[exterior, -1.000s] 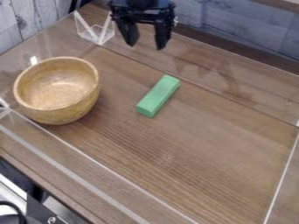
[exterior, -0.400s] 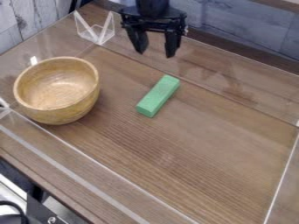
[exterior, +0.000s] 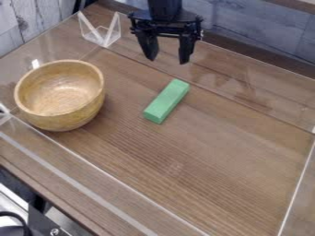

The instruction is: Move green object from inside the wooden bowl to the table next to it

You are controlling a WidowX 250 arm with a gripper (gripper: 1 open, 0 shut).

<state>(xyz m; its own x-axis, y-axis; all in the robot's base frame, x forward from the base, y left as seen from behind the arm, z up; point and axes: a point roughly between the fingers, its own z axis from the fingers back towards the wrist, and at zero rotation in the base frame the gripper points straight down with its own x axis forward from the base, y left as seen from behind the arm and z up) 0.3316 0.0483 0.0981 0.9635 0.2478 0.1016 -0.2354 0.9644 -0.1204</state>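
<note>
The green object, a flat bright green block, lies on the table to the right of the wooden bowl, a short gap between them. The bowl's pale inside holds nothing. My gripper hangs over the far part of the table, behind the block and well apart from it. It points down, its dark fingers spread wide with nothing between them.
Clear acrylic walls edge the tabletop on all sides. A clear acrylic bracket stands at the far left corner, just left of the gripper. Bare wood stretches in front of and to the right of the block.
The gripper has shifted slightly to the right and a little lower in the picture. The block and the bowl have stayed where they were.
</note>
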